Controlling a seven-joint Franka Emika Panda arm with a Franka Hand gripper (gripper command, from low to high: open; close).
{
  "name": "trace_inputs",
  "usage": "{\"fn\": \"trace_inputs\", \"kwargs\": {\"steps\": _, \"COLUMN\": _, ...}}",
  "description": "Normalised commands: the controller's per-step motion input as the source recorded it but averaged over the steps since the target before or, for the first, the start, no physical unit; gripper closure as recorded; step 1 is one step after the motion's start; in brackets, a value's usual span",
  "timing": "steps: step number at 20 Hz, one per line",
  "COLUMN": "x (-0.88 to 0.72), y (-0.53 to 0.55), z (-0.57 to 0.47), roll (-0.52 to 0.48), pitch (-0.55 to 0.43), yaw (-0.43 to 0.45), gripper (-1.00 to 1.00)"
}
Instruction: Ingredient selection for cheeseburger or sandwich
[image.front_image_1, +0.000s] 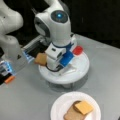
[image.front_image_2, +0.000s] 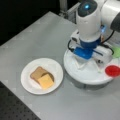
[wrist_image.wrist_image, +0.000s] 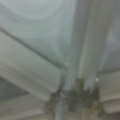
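Front views: gripper (image.front_image_2: 83, 62) over tray (image.front_image_2: 85, 75) (toast (image.front_image_1: 40, 59) beside).

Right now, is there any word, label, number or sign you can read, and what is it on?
None can be read.
Arm: a glowing blue ring light, no lettering.
Gray base at a front view's left: a small dark triangular mark, too blurred to read.
Plate, toast, cheese, red disc: no print.
Gripper over the white stand: no print.
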Motion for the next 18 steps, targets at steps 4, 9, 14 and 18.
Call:
{"fn": "trace_inputs", "kwargs": {"steps": 4, "x": -0.21, "y": 0.03, "z": -0.13, "roll": -0.045, "pitch": -0.191, "yaw": 0.036, "gripper": -1.0}}
{"fn": "trace_inputs", "kwargs": {"steps": 9, "x": -0.26, "y": 0.03, "z": -0.18, "roll": -0.081, "pitch": -0.222, "yaw": 0.135, "gripper": -1.0}}
{"fn": "trace_inputs", "kwargs": {"steps": 14, "x": -0.34, "y": 0.01, "z": -0.21, "roll": -0.162, "pitch": -0.262, "yaw": 0.455, "gripper": -1.0}}
{"fn": "trace_inputs", "kwargs": {"steps": 18, "x": -0.38, "y": 0.03, "z": -0.23, "roll": -0.27, "pitch": -0.368, "yaw": 0.581, "gripper": -1.0}}
